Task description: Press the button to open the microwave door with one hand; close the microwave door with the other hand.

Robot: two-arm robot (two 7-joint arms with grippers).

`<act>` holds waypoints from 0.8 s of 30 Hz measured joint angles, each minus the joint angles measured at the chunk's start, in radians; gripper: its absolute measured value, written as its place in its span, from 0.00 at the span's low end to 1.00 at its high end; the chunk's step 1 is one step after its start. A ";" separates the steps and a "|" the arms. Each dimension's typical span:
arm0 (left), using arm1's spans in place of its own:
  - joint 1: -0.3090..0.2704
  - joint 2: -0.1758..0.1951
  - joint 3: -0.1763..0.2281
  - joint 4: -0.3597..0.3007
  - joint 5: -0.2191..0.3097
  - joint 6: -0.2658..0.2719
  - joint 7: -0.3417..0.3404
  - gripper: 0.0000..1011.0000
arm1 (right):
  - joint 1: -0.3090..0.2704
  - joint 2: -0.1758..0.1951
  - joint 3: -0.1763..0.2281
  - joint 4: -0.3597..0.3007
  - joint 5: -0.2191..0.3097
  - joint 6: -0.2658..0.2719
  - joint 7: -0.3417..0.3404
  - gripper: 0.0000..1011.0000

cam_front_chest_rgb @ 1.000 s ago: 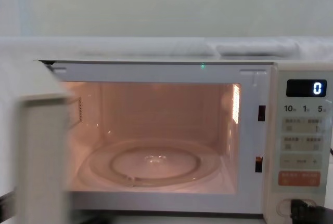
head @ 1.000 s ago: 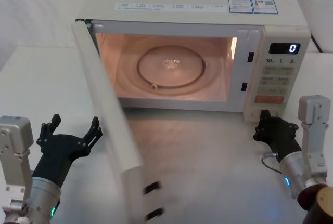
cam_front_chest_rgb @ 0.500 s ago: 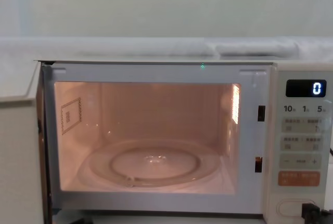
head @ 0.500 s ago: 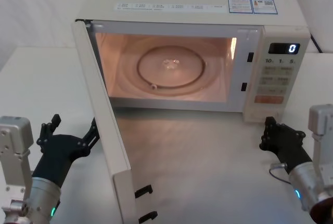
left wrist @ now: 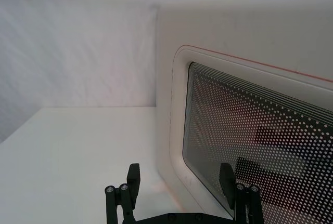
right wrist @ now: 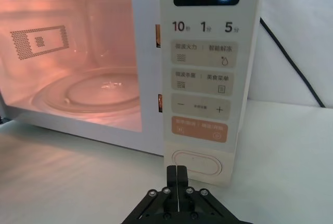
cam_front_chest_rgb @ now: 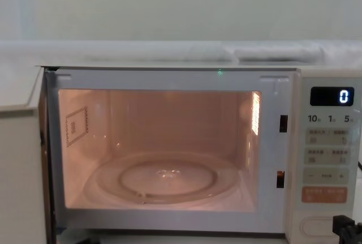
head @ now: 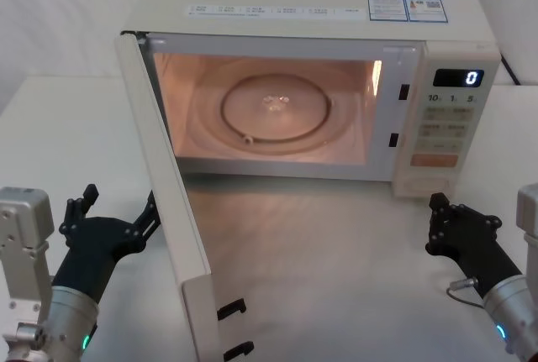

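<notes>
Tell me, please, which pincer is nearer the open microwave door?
Left. The left pincer is open beside the microwave door's outer face; the right pincer, shut, sits below the control panel.

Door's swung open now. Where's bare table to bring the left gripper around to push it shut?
Bare table lies left of the microwave door, on its outer face, where the open left gripper sits. Bare too: the stretch between door and right gripper, before the lit cavity. Crowded at the door's free edge with its latch hooks.
</notes>
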 joint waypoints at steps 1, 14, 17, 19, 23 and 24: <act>0.000 0.000 0.000 0.000 0.000 0.000 0.000 0.99 | -0.004 0.007 -0.002 -0.005 0.001 -0.003 0.003 0.03; 0.000 0.000 0.000 0.000 0.000 0.000 0.000 0.99 | -0.022 0.043 -0.008 -0.026 0.013 -0.033 0.014 0.36; 0.000 0.000 0.000 0.000 0.000 0.000 0.000 0.99 | -0.025 0.050 -0.012 -0.028 -0.002 -0.037 0.003 0.46; 0.000 0.000 0.000 0.000 0.000 0.000 0.000 0.99 | -0.025 0.050 -0.012 -0.028 -0.002 -0.037 0.003 0.52; 0.000 0.000 0.000 0.000 0.000 0.000 0.000 0.99 | -0.025 0.050 -0.012 -0.028 -0.001 -0.037 0.004 0.64; 0.000 0.000 0.000 0.000 0.000 0.000 0.000 0.99 | -0.025 0.050 -0.011 -0.028 -0.001 -0.037 0.004 0.68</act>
